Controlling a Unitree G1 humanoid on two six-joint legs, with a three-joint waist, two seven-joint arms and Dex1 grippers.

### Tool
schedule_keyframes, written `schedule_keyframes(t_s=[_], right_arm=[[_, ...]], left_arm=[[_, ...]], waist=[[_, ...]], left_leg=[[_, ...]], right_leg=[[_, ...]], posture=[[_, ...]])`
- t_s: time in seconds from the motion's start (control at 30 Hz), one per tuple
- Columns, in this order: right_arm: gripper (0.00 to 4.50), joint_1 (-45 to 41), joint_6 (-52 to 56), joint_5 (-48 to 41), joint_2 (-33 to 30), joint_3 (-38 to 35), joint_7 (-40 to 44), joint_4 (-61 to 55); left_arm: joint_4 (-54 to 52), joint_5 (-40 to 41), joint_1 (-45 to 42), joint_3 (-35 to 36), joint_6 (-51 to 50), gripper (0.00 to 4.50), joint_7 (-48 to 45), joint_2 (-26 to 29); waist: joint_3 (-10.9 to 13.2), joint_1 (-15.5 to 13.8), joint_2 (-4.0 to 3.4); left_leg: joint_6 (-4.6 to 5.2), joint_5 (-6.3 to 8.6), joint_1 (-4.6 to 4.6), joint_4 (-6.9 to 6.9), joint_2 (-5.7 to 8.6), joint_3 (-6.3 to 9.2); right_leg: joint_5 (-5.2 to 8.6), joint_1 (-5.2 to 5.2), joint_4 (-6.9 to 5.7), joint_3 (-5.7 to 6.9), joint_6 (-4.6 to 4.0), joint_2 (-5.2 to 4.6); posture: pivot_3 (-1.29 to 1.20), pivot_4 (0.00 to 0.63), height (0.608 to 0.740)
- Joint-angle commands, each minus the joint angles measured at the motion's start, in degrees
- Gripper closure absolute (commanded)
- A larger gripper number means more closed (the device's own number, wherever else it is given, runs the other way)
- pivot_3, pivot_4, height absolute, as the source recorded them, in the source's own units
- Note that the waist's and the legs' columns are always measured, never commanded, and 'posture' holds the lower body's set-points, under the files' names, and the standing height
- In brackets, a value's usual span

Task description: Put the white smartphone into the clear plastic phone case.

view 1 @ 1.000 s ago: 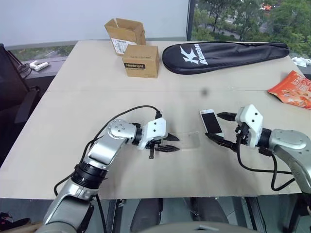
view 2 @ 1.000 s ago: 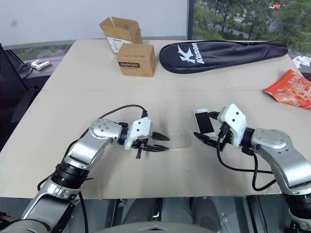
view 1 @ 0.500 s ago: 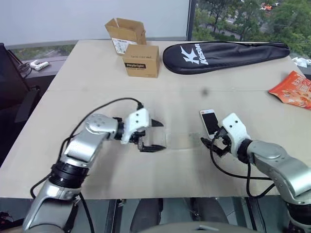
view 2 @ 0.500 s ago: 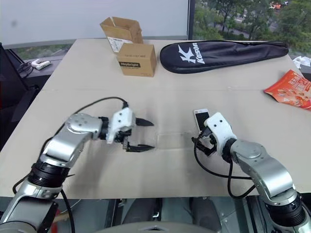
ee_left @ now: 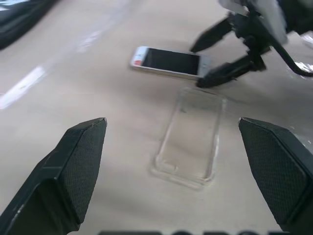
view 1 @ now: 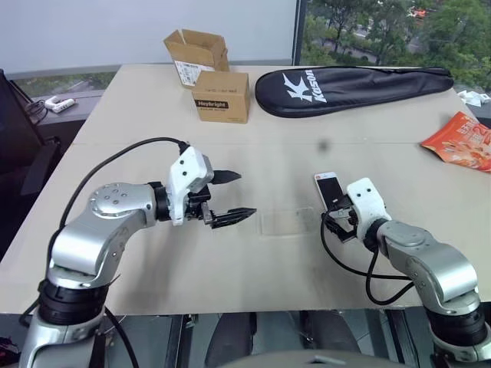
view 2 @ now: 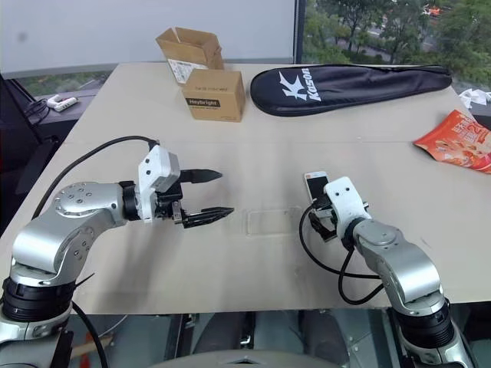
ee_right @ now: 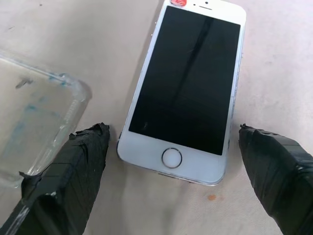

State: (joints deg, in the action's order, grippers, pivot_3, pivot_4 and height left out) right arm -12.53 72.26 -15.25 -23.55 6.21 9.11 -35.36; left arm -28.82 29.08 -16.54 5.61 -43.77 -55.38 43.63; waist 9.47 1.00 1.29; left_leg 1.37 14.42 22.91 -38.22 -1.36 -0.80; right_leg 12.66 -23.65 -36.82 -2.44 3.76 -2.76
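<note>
- Right wrist view: white smartphone (ee_right: 188, 93) is lying screen-up on the table (view 1: 153, 123), home button end toward your right gripper (ee_right: 171, 188), whose jaws are sitting wide apart, straddling that end and gripping nothing.
- Clear plastic phone case (ee_left: 190, 137) is lying flat just beside the phone, between the two grippers.
- Your left gripper (view 1: 229, 198) is hovering above the table near the case, jaws spread, empty.

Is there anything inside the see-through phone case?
No. The clear case lies empty on the table, and the tabletop shows through it. The white phone lies beside it, screen up, apart from it. What is under the phone is hidden.
</note>
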Motion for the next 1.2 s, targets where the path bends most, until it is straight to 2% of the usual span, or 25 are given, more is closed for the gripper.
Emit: schedule_keyframes(t_s=[0.03, 0.07, 0.1, 0.2, 0.23, 0.5, 0.6, 0.67, 0.73, 0.9, 1.03, 1.17, 1.2], right_arm=[[0.00, -0.39, 1.54, 1.41, 0.37, -3.39, -1.26, 2.26], [0.00, -0.44, 1.74, 1.17, 0.89, -3.75, -1.26, 2.43], [0.53, -0.48, 1.88, 1.10, 1.09, -3.89, -1.26, 2.49], [1.62, -0.61, 3.09, 0.47, 2.60, -5.34, -1.21, 2.39], [1.69, -0.76, 3.53, 0.37, 2.94, -5.76, -1.30, 2.34], [1.70, -1.03, 2.13, 0.95, 0.51, -5.60, -0.23, 2.42], [1.70, -1.37, 0.38, 0.50, -1.80, -4.93, 1.67, 2.75], [1.70, -2.00, -4.62, 0.99, -5.10, -4.06, 4.50, 4.31], [1.70, -2.28, -13.90, 0.95, -9.00, -3.77, 10.25, 6.59], [1.70, -2.54, -28.87, -0.65, -17.14, -4.62, 24.35, 13.25], [1.70, -4.28, -36.06, -3.89, -20.10, -5.62, 34.53, 17.32], [1.70, -8.98, -42.39, -6.73, -23.85, -3.79, 48.74, 21.81], [1.70, -10.28, -43.35, -6.93, -24.13, -3.19, 51.06, 22.91]], left_arm=[[-3.77, 2.05, 1.02, 1.88, -1.45, 0.01, 2.36, 0.99], [-3.95, 2.27, 1.02, 1.92, -1.71, 0.01, 2.82, 0.96], [-4.10, 2.51, 1.01, 1.96, -1.94, 0.00, 3.26, 0.97], [-4.58, 3.31, 1.11, 1.90, -2.39, 0.00, 4.38, 1.13], [-4.75, 3.62, 1.22, 1.82, -2.48, 0.00, 4.53, 1.27], [-4.31, 4.01, 1.49, 0.71, -1.28, 0.00, 4.68, 2.35], [-4.04, 3.81, 1.49, 0.36, -0.78, 0.00, 4.83, 2.32], [-3.48, 3.26, 1.65, 0.04, 0.00, 0.00, 4.78, 2.35], [-2.93, 2.90, 2.03, 0.21, 0.81, 0.00, 4.53, 2.62], [-1.08, 3.20, 2.90, 1.87, 3.27, 0.00, 2.13, 4.11], [1.47, 3.86, 2.42, 2.80, 5.40, 0.00, -0.63, 5.04], [8.92, 3.93, -1.95, 1.88, 9.26, 0.00, -6.45, 5.74], [10.19, 3.95, -2.72, 1.30, 10.20, 0.25, -8.22, 5.92]], waist=[[-0.02, -0.05, 0.03], [-0.08, -0.16, 0.13], [-0.10, -0.17, 0.17], [-0.17, -0.13, 0.28], [-0.20, -0.15, 0.33], [-0.20, -0.26, 0.32], [-0.19, -0.24, 0.33], [-0.17, -0.24, 0.33], [-0.11, -0.19, 0.32], [-0.04, 0.02, 0.32], [0.12, -0.01, 0.32], [0.36, -0.13, 0.27], [0.36, -0.14, 0.26]], left_leg=[[0.00, 0.00, -0.02, 0.00, 0.00, -0.02], [0.00, 0.00, -0.02, -0.01, 0.00, -0.02], [0.00, 0.00, -0.01, -0.01, 0.01, 0.01], [0.00, 0.00, -0.02, -0.02, 0.02, -0.02], [0.00, 0.00, -0.02, -0.02, 0.02, -0.02], [-0.01, 0.00, 0.02, 0.02, 0.03, -0.01], [-0.01, 0.00, 0.04, 0.03, 0.05, -0.02], [-0.01, 0.00, 0.05, 0.03, 0.05, -0.03], [0.00, 0.00, 0.05, 0.03, 0.06, -0.05], [0.00, 0.01, 0.03, 0.15, 0.04, -0.08], [0.00, 0.01, 0.03, 0.18, 0.02, -0.07], [0.00, 0.01, 0.04, 0.16, 0.03, -0.09], [0.00, 0.01, 0.04, 0.13, 0.03, -0.08]], right_leg=[[0.09, 0.01, 0.00, -0.01, -0.16, 0.00], [0.12, 0.01, 0.00, -0.01, -0.20, 0.00], [0.12, 0.02, 0.00, 0.00, -0.21, 0.00], [0.12, 0.03, 0.00, -0.04, -0.21, -0.01], [0.12, 0.03, 0.00, -0.04, -0.21, -0.01], [0.12, 0.00, 0.02, -0.03, -0.24, -0.03], [0.12, -0.01, 0.05, -0.03, -0.23, -0.04], [0.13, -0.01, 0.06, -0.03, -0.23, -0.05], [0.13, -0.01, 0.06, -0.03, -0.23, -0.05], [0.13, -0.05, 0.08, -0.05, -0.22, -0.04], [0.13, -0.06, 0.09, -0.04, -0.22, -0.01], [0.13, -0.06, 0.09, -0.03, -0.22, -0.02], [0.13, -0.05, 0.09, -0.03, -0.22, -0.02]], posture=[[0.00, 0.150, 0.740], [0.00, 0.150, 0.740], [0.00, 0.150, 0.740], [0.00, 0.150, 0.740], [0.00, 0.150, 0.740], [0.00, 0.150, 0.740], [0.00, 0.150, 0.740], [0.00, 0.150, 0.740], [0.00, 0.150, 0.740], [0.00, 0.150, 0.740], [0.00, 0.150, 0.740], [0.00, 0.150, 0.740], [0.00, 0.150, 0.740]])
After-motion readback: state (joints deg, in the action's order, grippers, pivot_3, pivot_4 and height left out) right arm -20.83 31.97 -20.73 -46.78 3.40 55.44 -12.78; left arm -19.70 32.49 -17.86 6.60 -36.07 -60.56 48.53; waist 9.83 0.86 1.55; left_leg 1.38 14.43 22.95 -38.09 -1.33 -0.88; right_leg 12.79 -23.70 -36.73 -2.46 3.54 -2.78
